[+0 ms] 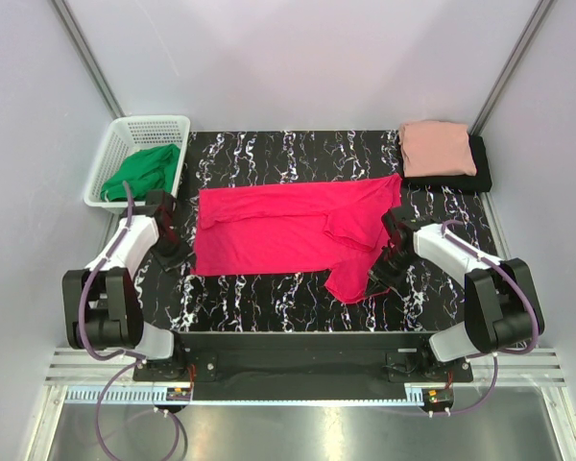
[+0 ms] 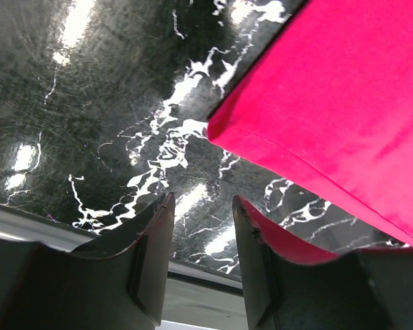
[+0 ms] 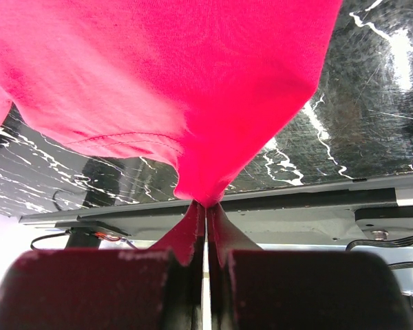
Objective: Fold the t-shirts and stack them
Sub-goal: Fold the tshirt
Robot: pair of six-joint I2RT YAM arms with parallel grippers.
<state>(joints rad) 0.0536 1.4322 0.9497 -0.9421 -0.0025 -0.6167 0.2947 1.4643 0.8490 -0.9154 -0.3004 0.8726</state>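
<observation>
The bright crimson-pink t-shirt (image 1: 278, 229) lies spread across the middle of the black marbled table (image 1: 269, 298). My right gripper (image 1: 379, 272) is shut on a bunch of its cloth at the right side. In the right wrist view, the crimson shirt (image 3: 179, 69) hangs up and away from the closed right gripper (image 3: 205, 205). My left gripper (image 1: 171, 252) stands open just left of the shirt's lower left corner. The left wrist view has the open left gripper (image 2: 204, 199) empty, with the crimson shirt's corner (image 2: 224, 130) beyond it. The pale salmon-pink t-shirt (image 1: 437, 146) lies folded on the black t-shirt (image 1: 480, 179) at the back right.
A white basket (image 1: 115, 144) holding a green cloth (image 1: 144, 171) stands on the table's back left corner. The table's near edge and a metal rail (image 3: 296, 199) run close below both grippers. Grey walls enclose the table on three sides.
</observation>
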